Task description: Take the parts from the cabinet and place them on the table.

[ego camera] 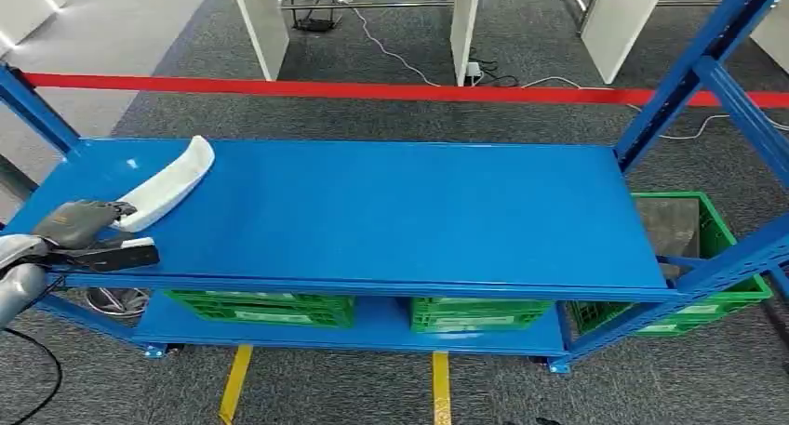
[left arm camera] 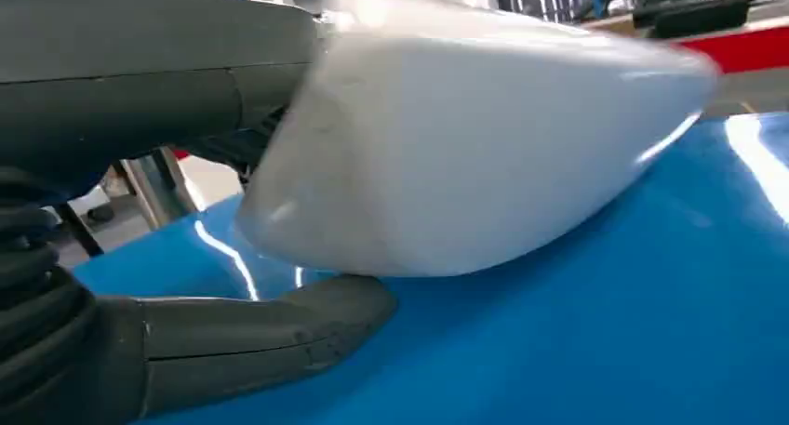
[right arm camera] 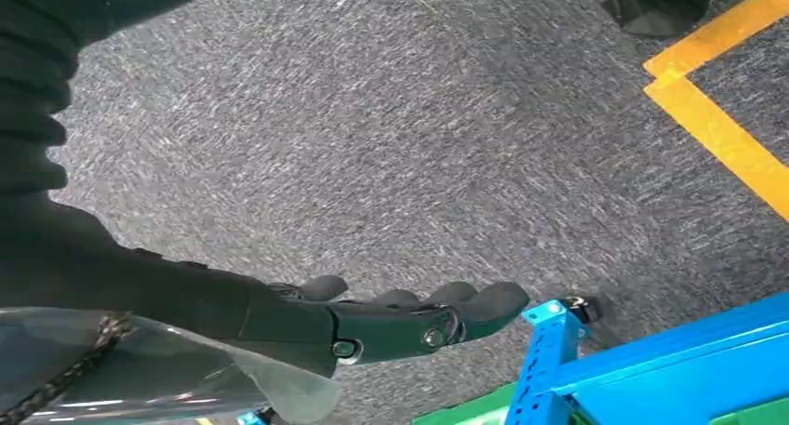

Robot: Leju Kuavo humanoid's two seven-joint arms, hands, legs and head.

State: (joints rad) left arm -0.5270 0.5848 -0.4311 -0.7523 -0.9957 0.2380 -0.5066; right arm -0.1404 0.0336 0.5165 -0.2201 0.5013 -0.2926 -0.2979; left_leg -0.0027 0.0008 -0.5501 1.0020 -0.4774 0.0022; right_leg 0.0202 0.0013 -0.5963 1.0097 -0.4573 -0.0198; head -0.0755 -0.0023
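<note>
A: Where is the part right now?

B: The white curved part (ego camera: 170,185) lies at the left end of the blue surface (ego camera: 400,211), its far end pointing away from the robot. The near end is in the left hand (ego camera: 82,222), close to the front edge.

A: Is the hand actually holding it?

B: In the left wrist view the part (left arm camera: 484,137) sits between the thumb (left arm camera: 270,327) below and the fingers (left arm camera: 167,99) above, so I judge it gripped. Its underside looks to be touching or just above the blue top; I cannot tell which.

A: What could go wrong from here?

B: The grip is at one end only, so the long free end could swing or sag and twist out of the fingers. If the hand lets go while the near end overhangs the front edge, the part could tip off toward the floor. The smooth, glossy shell may also slide on the slick painted top if nudged.

A: And the arm's pose?

B: The left arm comes in low from the lower left, forearm roughly level with the top, hand reaching just over its front edge. The right hand (right arm camera: 400,318) hangs beside the frame above the grey carpet (right arm camera: 419,146), fingers stretched fairly straight and holding nothing.
</note>
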